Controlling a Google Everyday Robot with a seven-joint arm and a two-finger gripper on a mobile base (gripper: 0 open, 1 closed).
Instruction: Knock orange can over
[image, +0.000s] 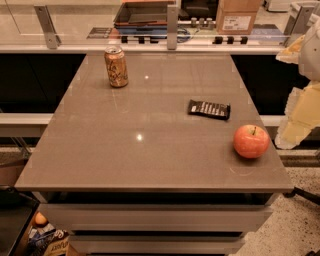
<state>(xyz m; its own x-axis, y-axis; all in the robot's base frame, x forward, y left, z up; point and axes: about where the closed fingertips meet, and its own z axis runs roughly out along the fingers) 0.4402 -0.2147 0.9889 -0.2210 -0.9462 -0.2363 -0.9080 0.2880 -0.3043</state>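
The orange can (116, 66) stands upright near the far left corner of the grey-brown table (150, 150). It has an orange-tan body with pale lettering and a silver top. My gripper (299, 116) shows as a pale yellow-white shape at the right edge of the view, off the table's right side. It is far from the can, with the whole width of the table between them.
A red-orange apple (251, 141) sits near the table's front right corner. A flat black packet (209, 108) lies to the right of centre. A glass-and-metal railing (172, 25) runs behind the table, with a cardboard box (237, 15) beyond it.
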